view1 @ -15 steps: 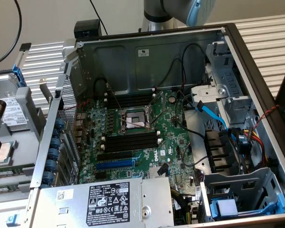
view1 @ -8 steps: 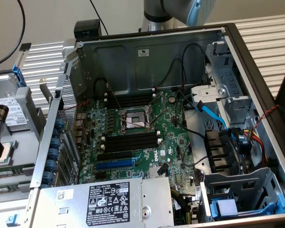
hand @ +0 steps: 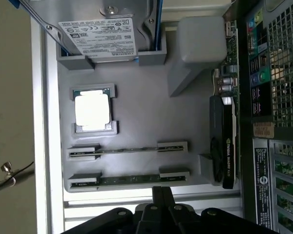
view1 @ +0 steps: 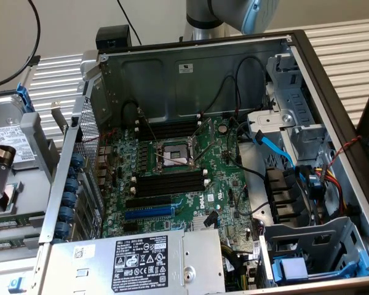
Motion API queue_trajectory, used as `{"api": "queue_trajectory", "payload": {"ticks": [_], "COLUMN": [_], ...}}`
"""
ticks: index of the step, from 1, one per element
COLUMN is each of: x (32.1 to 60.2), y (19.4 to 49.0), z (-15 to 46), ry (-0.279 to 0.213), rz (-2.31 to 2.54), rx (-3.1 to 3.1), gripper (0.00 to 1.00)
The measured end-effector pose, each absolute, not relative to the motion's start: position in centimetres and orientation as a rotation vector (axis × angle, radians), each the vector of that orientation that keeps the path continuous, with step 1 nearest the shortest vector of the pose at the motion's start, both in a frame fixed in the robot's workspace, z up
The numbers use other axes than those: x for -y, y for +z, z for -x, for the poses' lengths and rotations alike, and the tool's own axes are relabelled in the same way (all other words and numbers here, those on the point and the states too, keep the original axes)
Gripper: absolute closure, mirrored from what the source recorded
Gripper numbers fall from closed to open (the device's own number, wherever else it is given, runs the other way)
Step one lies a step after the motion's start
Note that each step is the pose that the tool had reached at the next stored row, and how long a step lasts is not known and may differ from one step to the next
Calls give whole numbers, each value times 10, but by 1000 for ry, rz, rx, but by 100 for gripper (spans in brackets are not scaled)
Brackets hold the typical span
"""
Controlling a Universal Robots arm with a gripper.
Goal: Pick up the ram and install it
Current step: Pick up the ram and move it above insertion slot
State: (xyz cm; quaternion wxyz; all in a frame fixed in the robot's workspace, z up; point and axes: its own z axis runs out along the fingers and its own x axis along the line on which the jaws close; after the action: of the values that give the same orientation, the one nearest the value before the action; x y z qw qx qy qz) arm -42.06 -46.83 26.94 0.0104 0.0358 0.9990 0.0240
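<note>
The jaws are pinched together with nothing between them, close over the ram (hand: 129, 180). It lies edge-up in its holder on the grey tray (hand: 146, 97), beside a second stick (hand: 127, 150) and next to the open computer case (view1: 332, 92).

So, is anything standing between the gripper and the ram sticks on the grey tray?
Nothing visible does. In the wrist view the gripper is close beside the nearer ram stick, which lies uncovered on the tray. The second ram stick lies past the first one.
</note>
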Motion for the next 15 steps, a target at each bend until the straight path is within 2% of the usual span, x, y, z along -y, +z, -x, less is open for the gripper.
{"api": "queue_trajectory", "payload": {"ticks": [15], "x": [469], "y": [246], "z": [423], "ry": [74], "rz": [-112], "rx": [-3118], "gripper": [89]}}
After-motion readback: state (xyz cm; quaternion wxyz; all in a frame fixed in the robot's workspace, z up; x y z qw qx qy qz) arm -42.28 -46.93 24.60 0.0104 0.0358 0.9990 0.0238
